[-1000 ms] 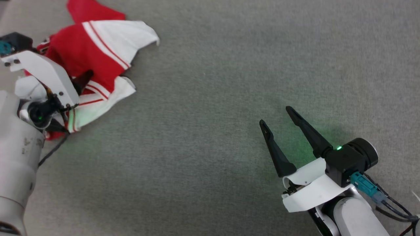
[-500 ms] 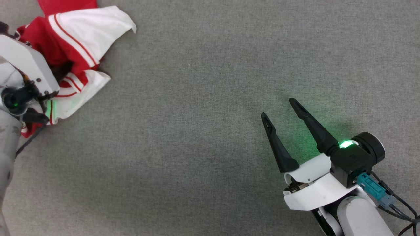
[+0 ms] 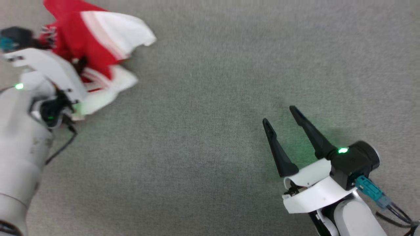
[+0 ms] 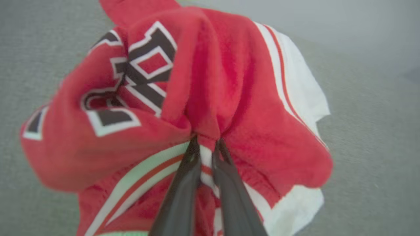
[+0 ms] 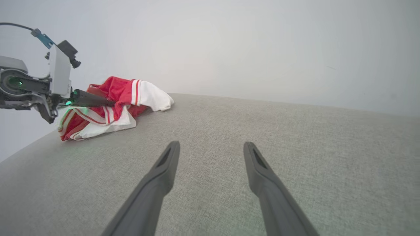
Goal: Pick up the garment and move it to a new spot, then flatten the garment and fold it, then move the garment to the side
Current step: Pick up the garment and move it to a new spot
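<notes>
The garment (image 3: 95, 46) is a crumpled red jersey with white sleeves and striped trim, bunched at the far left of the grey surface. In the left wrist view the garment (image 4: 229, 82) shows black white-outlined lettering, and my left gripper (image 4: 206, 141) is shut on a pinched fold of its red cloth and trim. From the right wrist view, the left gripper (image 5: 111, 103) reaches into the garment (image 5: 118, 101) from the left. My right gripper (image 3: 280, 116) stands open over bare surface at the lower right, far from the garment, and the right gripper (image 5: 211, 146) holds nothing.
A grey fabric surface (image 3: 203, 131) spreads across the head view, with wide free room between the two arms. In the right wrist view the surface (image 5: 295, 137) ends at a far edge before a plain pale wall (image 5: 229, 42).
My left gripper has closed on a fold of the garment, and the cloth bunches toward it. The head camera has shifted. The right gripper has stayed open in place.
</notes>
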